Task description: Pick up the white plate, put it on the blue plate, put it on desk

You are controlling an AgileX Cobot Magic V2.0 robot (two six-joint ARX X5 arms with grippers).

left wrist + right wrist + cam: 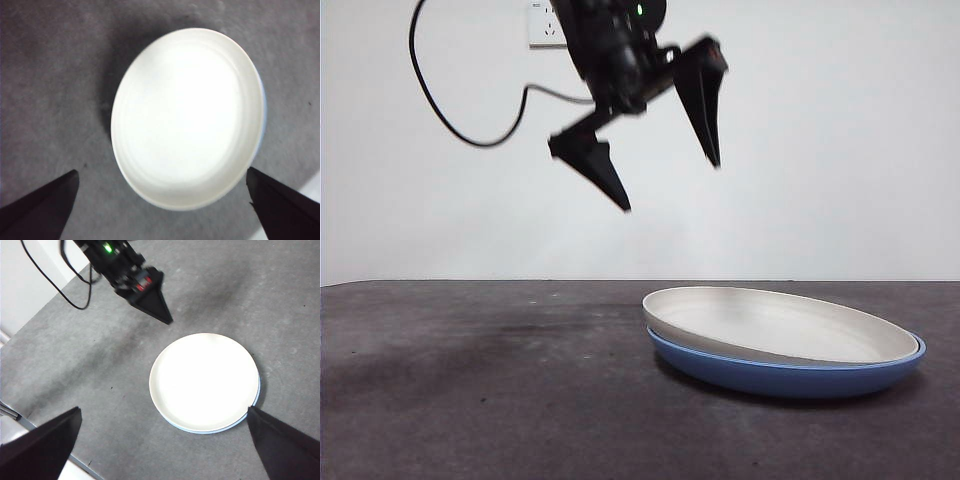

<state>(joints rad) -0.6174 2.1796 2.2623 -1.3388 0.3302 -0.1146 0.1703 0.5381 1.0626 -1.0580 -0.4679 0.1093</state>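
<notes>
The white plate (775, 325) sits nested in the blue plate (790, 375), slightly off-centre and tilted, so only a thin blue crescent shows along one edge; both rest on the dark bench (470, 380). That stacking looks finished, which would explain why nothing is gripped. The left pincer (665, 165) hangs high above the bench, directly over the plates, its jaws spread wide and empty. The right pincer (162, 445) looks down on the stack from well above, jaws also apart and empty. A black cable (450, 110) loops behind; nothing blocks access to the plates.
</notes>
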